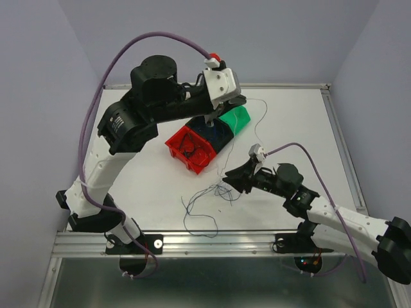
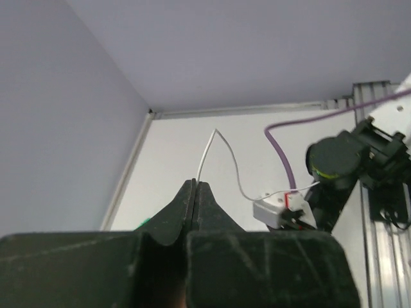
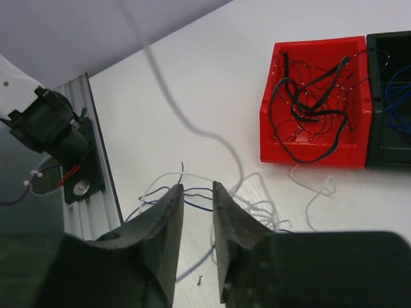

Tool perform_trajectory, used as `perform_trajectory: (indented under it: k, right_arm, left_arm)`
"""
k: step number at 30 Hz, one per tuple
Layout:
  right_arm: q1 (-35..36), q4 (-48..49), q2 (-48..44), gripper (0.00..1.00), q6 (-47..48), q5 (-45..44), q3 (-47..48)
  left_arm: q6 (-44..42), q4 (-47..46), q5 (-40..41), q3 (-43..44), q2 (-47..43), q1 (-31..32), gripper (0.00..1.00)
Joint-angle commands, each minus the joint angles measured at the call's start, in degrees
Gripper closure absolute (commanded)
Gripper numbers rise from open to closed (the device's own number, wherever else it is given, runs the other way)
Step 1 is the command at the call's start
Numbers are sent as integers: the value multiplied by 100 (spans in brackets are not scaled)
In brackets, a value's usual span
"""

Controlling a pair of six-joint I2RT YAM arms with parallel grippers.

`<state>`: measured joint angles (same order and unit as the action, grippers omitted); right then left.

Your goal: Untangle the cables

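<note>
The desk (image 1: 295,122) is plain white and the walls (image 1: 289,32) are pale lilac. One bin is red (image 3: 308,154), one black (image 3: 388,160) and one green (image 1: 243,119). The red bin's cables (image 3: 308,102) are black, and the black bin's cables (image 3: 398,96) are blue. The loose cables (image 1: 212,196) are dark blue and whitish. The white cable (image 2: 207,154) is a single colour. The left pincer (image 2: 194,186) and right pincer (image 3: 196,189) are black. The arm leads (image 1: 128,48) are purple.

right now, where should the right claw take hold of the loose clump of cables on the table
Pinch one dark blue strand at the outer edge of the clump, where it arcs clear of the rest. Come straight down with the right claw: the strands lie flat, so a top pinch looks likeliest to isolate one.
</note>
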<state>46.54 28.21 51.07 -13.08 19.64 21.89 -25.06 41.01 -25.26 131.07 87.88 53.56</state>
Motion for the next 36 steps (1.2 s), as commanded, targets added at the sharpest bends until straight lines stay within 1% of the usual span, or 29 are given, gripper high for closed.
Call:
perform_trajectory:
  k: [1, 2, 3, 4, 5, 6, 7, 8, 9, 10, 13, 14, 16, 17, 19, 21, 23, 25, 27, 28, 29, 30, 31, 32, 33, 34, 36]
  right_arm:
    - [13, 607, 26, 77, 69, 347, 369]
    - [4, 633, 26, 75, 69, 348, 369]
    - [12, 694, -9, 69, 60, 382, 282]
    - [13, 756, -35, 72, 43, 400, 246]
    - [13, 765, -79, 74, 25, 409, 237]
    - [13, 774, -80, 74, 8, 418, 237]
    - [13, 774, -123, 67, 25, 409, 237]
    - [13, 765, -150, 53, 42, 418, 246]
    - [13, 765, -219, 37, 69, 383, 254]
    - [13, 765, -264, 23, 78, 252, 263]
    - [12, 765, -413, 14, 226, 32, 298]
    - [13, 757, -396, 14, 253, 14, 351]
    - [12, 748, -309, 13, 393, 22, 482]
    - [13, 756, -151, 11, 438, 92, 631]
    - [13, 748, 78, 10, 560, 267, 825]
    - [4, 756, 490, 10, 622, 470, 1124]
    - [21, 765, 815, 10, 623, 593, 1334]
    - [56, 783, 1316, 10, 649, 690, 1563]
    - [109, 949, 1598, 7, 702, 848, 1617]
    - [170, 1150, 1878, 6, 702, 1049, 1634]
    - [188, 1230, 2002, 6, 710, 1129, 1660]
    - [223, 1301, 2125, 9, 702, 1191, 1687]
    - [258, 1388, 2292, 15, 658, 1261, 1722]
    - [259, 1598, 2363, 29, 614, 1471, 1740]
    - [267, 1722, 2416, 30, 562, 1612, 1748]
    - [267, 1950, 2460, 29, 448, 1909, 1757]
    - [285, 2013, 2408, 21, 377, 2053, 1766]
  left_arm:
    - [116, -1108, 1001, 632, -226, 14, 100]
    - [63, -1452, 1214, 457, -358, 14, 100]
    - [-85, -1821, 1390, 237, -646, 14, 100]
    - [-191, -2556, 1583, -200, -779, 14, 100]
    - [-253, -2929, 1933, -404, -1016, 14, 100]
    - [-289, -3246, 2041, -563, -1018, 14, 100]
    - [-393, -3727, 2103, -765, -1175, 14, 100]
    - [-403, -3889, 2086, -801, -1220, 14, 100]
    - [-386, -3995, 2025, -724, -1272, 14, 100]
    - [-325, -4022, 1946, -601, -1247, 14, 100]
    - [-114, -3873, 1639, -144, -1106, 14, 100]
    - [-44, -3873, 1429, -143, -1097, 14, 100]
    - [62, -3925, 1287, -169, -1106, 14, 100]
    - [167, -3943, 1165, -186, -1106, 14, 100]
    - [238, -3996, 1049, -300, -1150, 14, 100]
    - [457, -4075, 1136, -380, -1167, 14, 100]
    - [484, -4075, 1137, -354, -1132, 14, 100]
    - [510, -4223, 1338, -354, -1141, 14, 100]
    - [467, -4286, 1505, -301, -1124, 14, 100]
    - [406, -4321, 1532, -275, -1106, 14, 100]
    - [371, -4347, 1559, -274, -1106, 5, 100]
    - [318, -4374, 1576, -274, -1106, 5, 100]
    - [326, -4400, 1620, -266, -1115, 14, 100]
    - [274, -4435, 1646, -266, -1106, 14, 100]
    - [247, -4444, 1673, -274, -1106, 14, 100]
    - [195, -4453, 1699, -274, -1097, 14, 100]
    - [168, -4479, 1743, -318, -1106, 5, 100]
